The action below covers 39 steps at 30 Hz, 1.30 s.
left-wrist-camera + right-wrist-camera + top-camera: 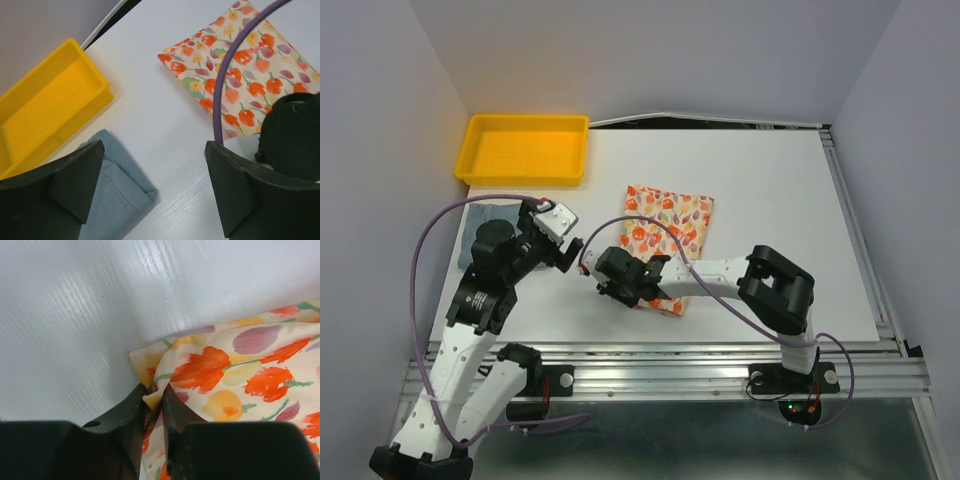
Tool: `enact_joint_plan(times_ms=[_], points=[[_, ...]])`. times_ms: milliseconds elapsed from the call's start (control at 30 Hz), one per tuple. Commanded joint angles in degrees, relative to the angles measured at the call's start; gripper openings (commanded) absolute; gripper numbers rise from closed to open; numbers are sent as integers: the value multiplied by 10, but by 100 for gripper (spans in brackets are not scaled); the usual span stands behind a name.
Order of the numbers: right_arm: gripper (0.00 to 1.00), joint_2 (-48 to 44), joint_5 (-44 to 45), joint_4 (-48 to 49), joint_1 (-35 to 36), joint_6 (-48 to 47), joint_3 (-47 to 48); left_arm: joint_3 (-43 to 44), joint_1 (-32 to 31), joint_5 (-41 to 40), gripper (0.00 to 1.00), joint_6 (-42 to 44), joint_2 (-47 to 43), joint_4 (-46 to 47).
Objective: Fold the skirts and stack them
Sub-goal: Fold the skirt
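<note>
The floral skirt (665,225) lies folded into a flat rectangle near the middle of the white bench (770,220), its long side running from the upper middle of the top view down towards the arms. The right pincer (645,292) is down at the skirt's lower left corner. In the right wrist view its two dark fingers (132,410) stand narrow, almost together, with a small fold of the cream cloth (240,375) pinched between their tips (153,399). The rest of that corner lies on the bench.

The blue skirt (480,215) lies folded at the left edge of the bench, just below the yellow tray (525,120) and partly hidden by the left arm in the top view. In the left wrist view it shows at the lower left (117,185) with a stitched hem along its edge, close beside the tray wall (92,75); whether they touch I cannot tell. The two skirts lie well apart, with bare bench (150,100) between them.

The left pincer (563,255) hangs above the bench between the two skirts. Its fingers stand wide apart (155,195) and hold nothing. A purple cable (225,75) arcs across the right side of the left wrist view, in front of the floral skirt (250,75).

The tray sits at the upper left of the bench, against the back wall.
</note>
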Motion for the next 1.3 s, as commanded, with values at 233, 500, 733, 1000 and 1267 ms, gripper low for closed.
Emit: enact_joint_plan(times_ms=[233, 500, 733, 1000, 1267], points=[[1, 14, -112, -59, -63, 7, 30, -36, 1, 139, 94, 515, -122, -263], [1, 8, -255, -91, -145, 17, 69, -167, 1, 182, 95, 812, -206, -247], [1, 2, -309, -105, -171, 27, 109, -172, -23, 178, 98, 783, -85, -154], [1, 25, -367, -122, -216, 26, 130, -92, -181, 61, 95, 525, 68, 1], [1, 42, -412, -132, -228, 29, 140, -234, -376, -83, 96, 540, 54, 239]])
